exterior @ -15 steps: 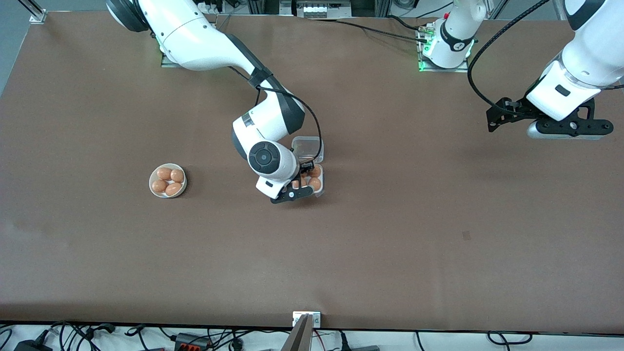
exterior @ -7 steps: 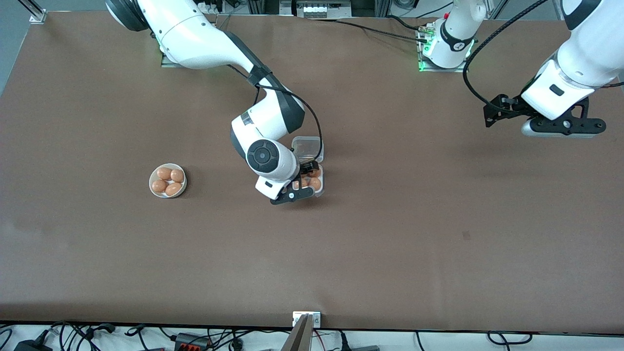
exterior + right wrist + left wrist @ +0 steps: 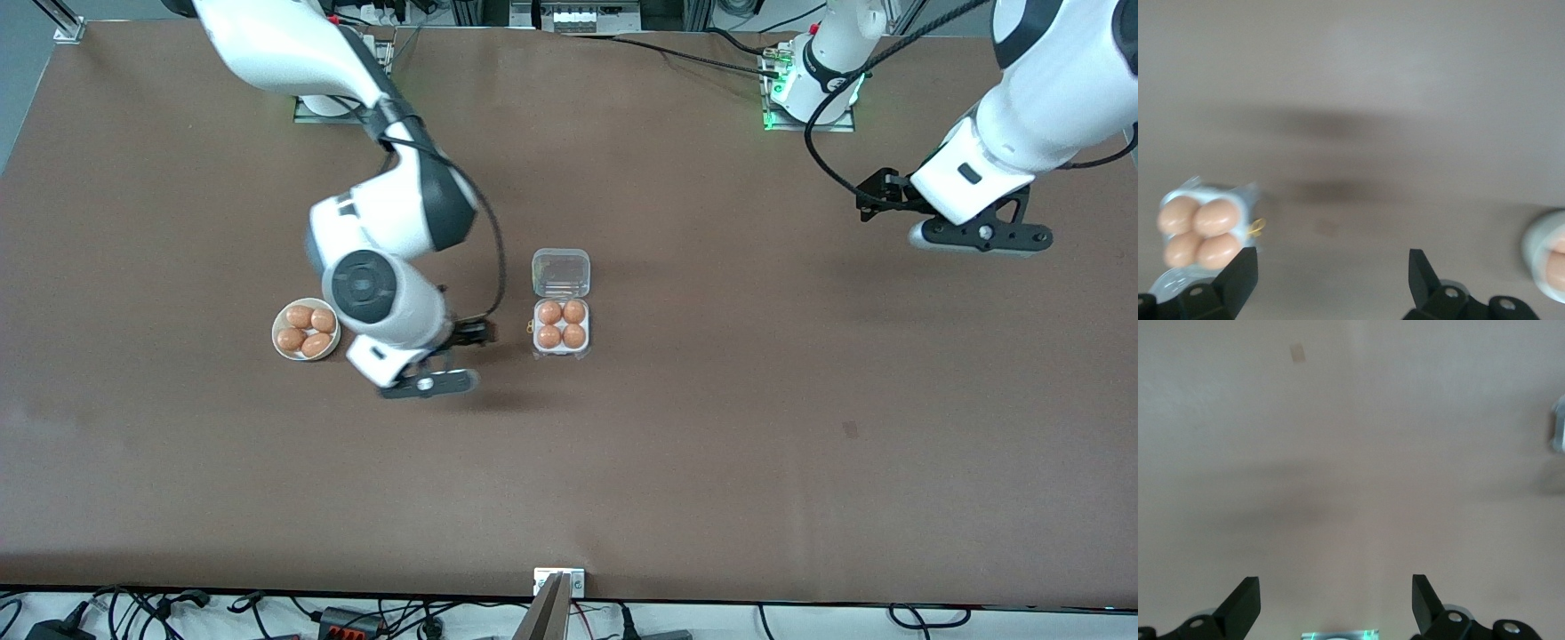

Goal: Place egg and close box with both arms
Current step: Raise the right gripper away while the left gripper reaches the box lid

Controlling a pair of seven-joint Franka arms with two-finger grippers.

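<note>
The box [image 3: 536, 345] stands mid-table with its clear lid [image 3: 561, 272] lying open, flat on the table. Each of its four cells holds an orange-brown egg [image 3: 549, 336]; I cannot tell the placed egg from the others. My right gripper [image 3: 468, 333] is open and empty, over bare table between the box and the bowl. In the right wrist view the gripper [image 3: 1331, 280] is wide open, with the box [image 3: 1248, 197] off to one side. My left gripper [image 3: 877, 196] hangs open and empty over bare table toward the left arm's end; the left wrist view [image 3: 1335, 603] shows mostly table.
A round white bowl [image 3: 277, 342] with several eggs stands toward the right arm's end, close to the right hand; its rim shows in the right wrist view [image 3: 1533, 243]. A small dark mark [image 3: 851, 429] is on the brown table.
My right gripper has let go of the egg and drawn away from the box toward the bowl; the box now shows four eggs. My left gripper has shifted a little toward the box.
</note>
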